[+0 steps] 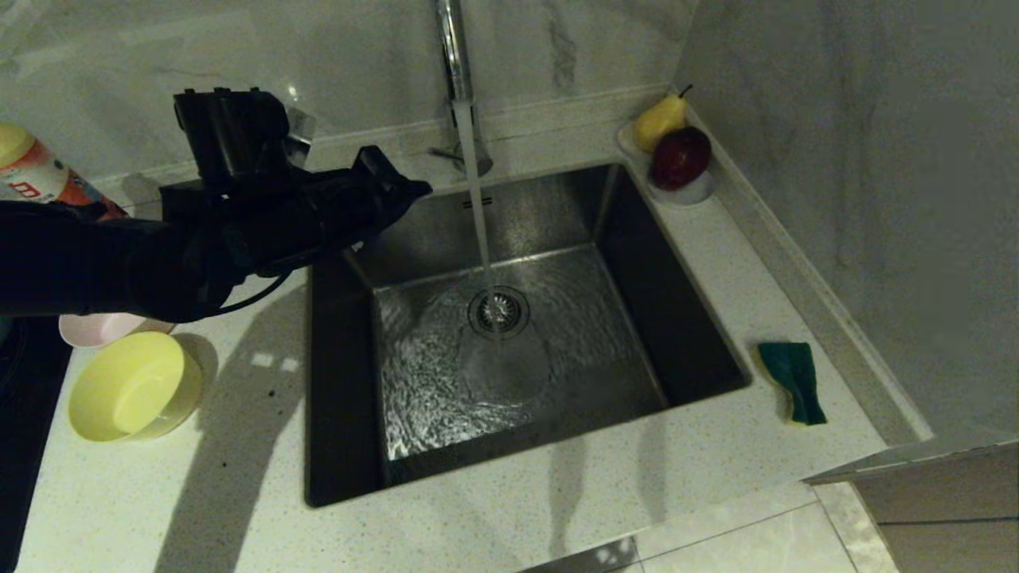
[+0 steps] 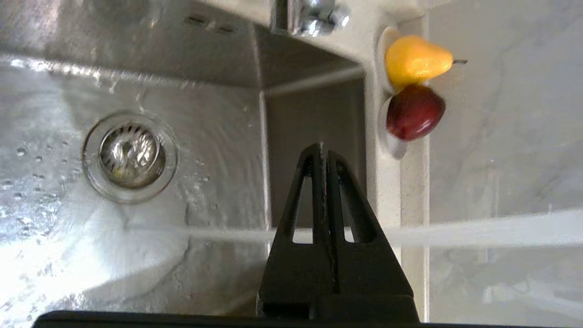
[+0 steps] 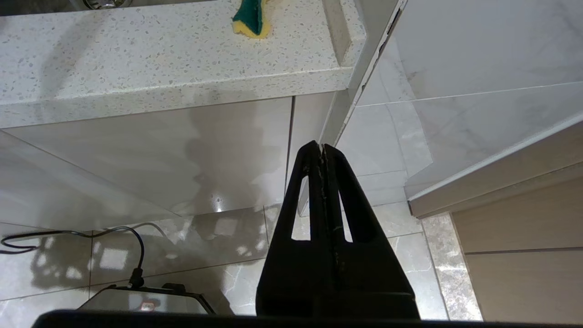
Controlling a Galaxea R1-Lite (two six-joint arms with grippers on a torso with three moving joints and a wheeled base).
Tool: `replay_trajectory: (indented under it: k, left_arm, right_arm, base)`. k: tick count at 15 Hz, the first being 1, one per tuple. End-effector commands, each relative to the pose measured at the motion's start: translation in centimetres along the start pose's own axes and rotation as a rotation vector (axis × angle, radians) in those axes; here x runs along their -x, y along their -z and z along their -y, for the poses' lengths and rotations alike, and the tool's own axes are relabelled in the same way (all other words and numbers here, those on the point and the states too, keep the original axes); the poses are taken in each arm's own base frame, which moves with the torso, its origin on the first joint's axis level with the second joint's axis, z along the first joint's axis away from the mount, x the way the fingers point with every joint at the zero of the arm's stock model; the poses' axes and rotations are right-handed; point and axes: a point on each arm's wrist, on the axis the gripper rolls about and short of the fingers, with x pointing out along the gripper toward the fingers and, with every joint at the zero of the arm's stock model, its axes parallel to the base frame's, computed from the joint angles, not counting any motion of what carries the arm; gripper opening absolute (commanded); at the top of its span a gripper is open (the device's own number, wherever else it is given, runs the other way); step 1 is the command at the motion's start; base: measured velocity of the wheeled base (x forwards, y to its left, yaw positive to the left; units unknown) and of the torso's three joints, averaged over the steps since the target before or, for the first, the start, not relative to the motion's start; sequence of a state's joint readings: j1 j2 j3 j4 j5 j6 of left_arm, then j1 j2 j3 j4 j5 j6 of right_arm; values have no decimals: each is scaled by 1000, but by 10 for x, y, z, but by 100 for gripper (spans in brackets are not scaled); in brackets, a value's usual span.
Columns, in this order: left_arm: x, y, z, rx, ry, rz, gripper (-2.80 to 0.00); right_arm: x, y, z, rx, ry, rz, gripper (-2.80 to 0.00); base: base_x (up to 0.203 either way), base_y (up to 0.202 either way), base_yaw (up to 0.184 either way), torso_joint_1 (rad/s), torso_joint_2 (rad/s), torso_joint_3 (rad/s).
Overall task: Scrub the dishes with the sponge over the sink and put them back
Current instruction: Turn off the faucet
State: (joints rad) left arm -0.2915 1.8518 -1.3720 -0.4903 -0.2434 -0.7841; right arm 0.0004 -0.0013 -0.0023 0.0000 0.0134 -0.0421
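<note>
While the left end effector (image 1: 418, 189) hangs pinched shut and empty above the back-left corner of the deep square stainless steel sink (image 1: 685, 318), water runs from the tall chrome faucet (image 1: 455, 56) just beyond its tip. Swinging across could splash that stream. The yellow round plastic bowl (image 1: 134, 387) and pale pink one (image 1: 99, 328) sit behind and below it on the speckled worktop (image 1: 199, 493); the green-and-yellow sponge (image 1: 793, 379) lies far across the basin, nearer the parked, closed right end effector (image 3: 322, 146).
</note>
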Motion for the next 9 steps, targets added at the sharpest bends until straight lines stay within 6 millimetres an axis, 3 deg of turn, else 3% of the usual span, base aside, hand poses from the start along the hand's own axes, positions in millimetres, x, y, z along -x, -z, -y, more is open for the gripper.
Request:
replay_trajectory:
  k: [1,9]
  left_arm:
    - [-5,1,-3,18,1,1,-280]
    - [-22,5,-13,39,35,41,-280]
  right_arm:
    - [0,0,0,1,-1,1,-280]
    - [0,0,0,1,-2,0,-280]
  base:
    - [0,0,0,0,0,0]
    - [0,0,0,0,0,0]
